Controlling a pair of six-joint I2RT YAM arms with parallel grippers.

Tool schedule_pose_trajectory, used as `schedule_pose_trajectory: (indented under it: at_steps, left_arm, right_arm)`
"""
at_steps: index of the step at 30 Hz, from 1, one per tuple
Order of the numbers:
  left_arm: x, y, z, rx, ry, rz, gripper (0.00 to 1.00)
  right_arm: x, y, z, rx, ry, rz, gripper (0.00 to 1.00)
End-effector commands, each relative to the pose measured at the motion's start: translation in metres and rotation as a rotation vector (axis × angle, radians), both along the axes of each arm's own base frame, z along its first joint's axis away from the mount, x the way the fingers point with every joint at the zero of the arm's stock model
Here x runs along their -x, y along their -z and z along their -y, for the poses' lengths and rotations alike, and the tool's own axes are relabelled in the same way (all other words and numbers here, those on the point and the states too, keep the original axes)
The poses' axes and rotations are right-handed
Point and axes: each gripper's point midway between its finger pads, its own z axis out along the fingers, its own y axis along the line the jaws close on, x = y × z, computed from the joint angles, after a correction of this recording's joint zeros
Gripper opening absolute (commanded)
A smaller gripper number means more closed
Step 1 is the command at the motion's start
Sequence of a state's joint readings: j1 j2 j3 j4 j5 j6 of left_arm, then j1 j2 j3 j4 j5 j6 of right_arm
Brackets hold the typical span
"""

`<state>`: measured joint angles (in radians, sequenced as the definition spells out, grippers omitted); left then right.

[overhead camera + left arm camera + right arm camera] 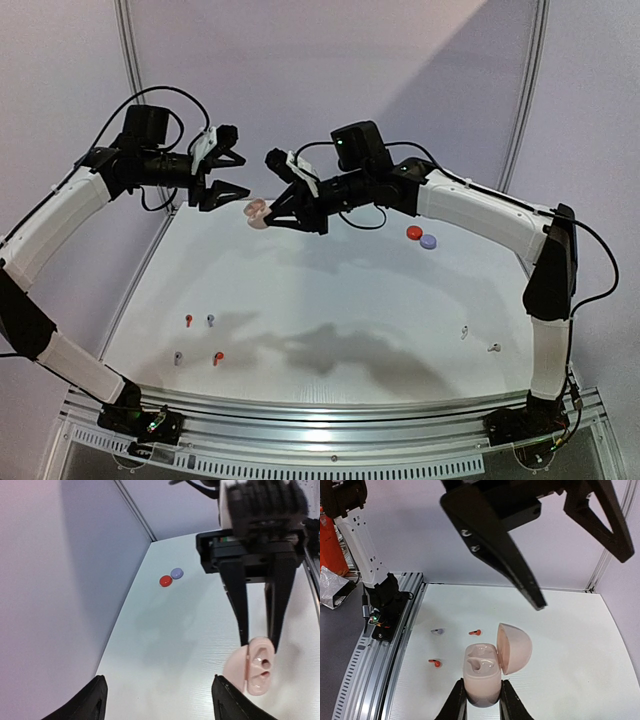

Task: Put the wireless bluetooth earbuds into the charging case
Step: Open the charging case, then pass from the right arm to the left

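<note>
My right gripper [270, 216] is raised over the table's far side, shut on the base of a pale pink charging case [482, 672]. The case's domed lid [516, 648] hangs open, and its two moulded wells show no buds in them. My left gripper [240, 177] faces it from the left, open with nothing held, and its black fingers [495, 540] loom above the case in the right wrist view. On the table's near left lie two red-orange earbuds [188, 320] [217, 356] and two lavender-grey earbuds [210, 319] [177, 357]. Two white earbuds [464, 333] [494, 348] lie near right.
A shut red case [414, 232] and a shut lavender case [429, 241] sit side by side at the far right of the white table [330, 300]. A metal rail [320, 410] runs along the near edge. Walls enclose the back and the left side.
</note>
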<state>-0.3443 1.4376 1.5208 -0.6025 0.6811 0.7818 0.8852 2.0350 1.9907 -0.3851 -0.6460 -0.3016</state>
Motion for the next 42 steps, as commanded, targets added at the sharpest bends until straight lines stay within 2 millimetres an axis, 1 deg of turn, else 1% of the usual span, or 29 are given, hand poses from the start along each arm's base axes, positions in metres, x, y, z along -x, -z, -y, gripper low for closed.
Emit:
schedule_pose_trajectory:
  at_steps: [1,4,8,10,11,13,14,15,16,17,20,21,22,23,24,25,27,30,31,35,38,39,41,42]
  left_arm:
    - [-0.007,-0.013,-0.007,0.003,-0.042,0.044,0.73]
    - [-0.009,-0.006,-0.008,0.007,-0.064,0.009,0.73]
    - [-0.011,0.005,-0.012,0.041,-0.100,-0.075,0.73]
    - [-0.020,0.002,-0.023,0.096,-0.147,-0.124,0.73]
    - [-0.027,0.000,-0.030,0.129,-0.175,-0.148,0.74]
    - [-0.037,-0.007,-0.046,0.206,-0.226,-0.201,0.73]
    - [-0.036,-0.008,-0.050,0.250,-0.218,-0.234,0.72]
    - [-0.033,-0.006,-0.055,0.277,-0.218,-0.263,0.70]
    - [-0.021,-0.008,-0.052,0.308,-0.158,-0.274,0.68]
    - [-0.007,-0.006,-0.048,0.328,-0.095,-0.289,0.65]
    - [0.037,-0.010,-0.036,0.429,0.103,-0.258,0.62]
    - [0.048,-0.015,-0.035,0.483,0.134,-0.229,0.62]
    - [0.056,-0.017,-0.034,0.514,0.156,-0.149,0.62]
    - [0.063,-0.021,-0.032,0.557,0.172,-0.116,0.62]
    - [0.066,-0.021,-0.028,0.575,0.181,-0.096,0.61]
    - [0.066,-0.021,-0.020,0.583,0.187,-0.119,0.61]
    - [0.061,-0.025,-0.009,0.626,0.186,-0.188,0.60]
    - [0.062,-0.041,0.006,0.696,0.198,-0.145,0.60]
    - [0.064,-0.046,0.010,0.715,0.204,-0.135,0.60]
    - [0.056,-0.069,0.018,0.815,0.181,-0.162,0.61]
    - [0.052,-0.078,0.025,0.869,0.170,-0.201,0.61]
    - [0.050,-0.080,0.026,0.885,0.163,-0.222,0.60]
    - [0.044,-0.079,0.030,0.905,0.146,-0.260,0.52]
    - [0.044,-0.080,0.032,0.908,0.152,-0.263,0.50]
  right_arm:
    - [0.022,-0.022,0.006,-0.034,-0.062,0.009,0.00]
    - [0.024,-0.027,0.005,-0.065,-0.068,0.006,0.00]
    - [0.024,-0.041,0.008,-0.133,-0.072,-0.024,0.00]
    - [0.017,-0.046,0.011,-0.169,-0.056,-0.054,0.00]
    - [0.013,-0.046,0.013,-0.183,-0.038,-0.090,0.00]
    - [0.004,-0.053,0.017,-0.230,0.001,-0.104,0.00]
    - [-0.001,-0.056,0.020,-0.258,0.032,-0.121,0.00]
    - [-0.004,-0.066,0.024,-0.298,0.053,-0.115,0.00]
    - [-0.009,-0.072,0.027,-0.334,0.083,-0.116,0.00]
    - [-0.013,-0.083,0.030,-0.376,0.107,-0.106,0.00]
    - [-0.019,-0.109,0.037,-0.487,0.144,-0.105,0.00]
    - [-0.020,-0.114,0.038,-0.516,0.151,-0.111,0.00]
    - [-0.021,-0.120,0.040,-0.545,0.158,-0.105,0.00]
    - [-0.021,-0.125,0.042,-0.574,0.165,-0.105,0.00]
    - [-0.022,-0.130,0.045,-0.601,0.170,-0.098,0.00]
    - [-0.022,-0.135,0.046,-0.626,0.172,-0.094,0.00]
    - [-0.020,-0.144,0.049,-0.668,0.170,-0.078,0.00]
    - [-0.017,-0.151,0.049,-0.699,0.147,-0.072,0.00]
    - [-0.015,-0.151,0.047,-0.699,0.137,-0.072,0.00]
    - [-0.004,-0.154,0.040,-0.694,0.098,-0.051,0.00]
    - [0.001,-0.151,0.034,-0.686,0.082,-0.046,0.00]
    - [0.003,-0.151,0.034,-0.687,0.079,-0.046,0.00]
    - [0.006,-0.152,0.032,-0.690,0.067,-0.045,0.00]
    - [0.008,-0.152,0.032,-0.690,0.063,-0.046,0.00]
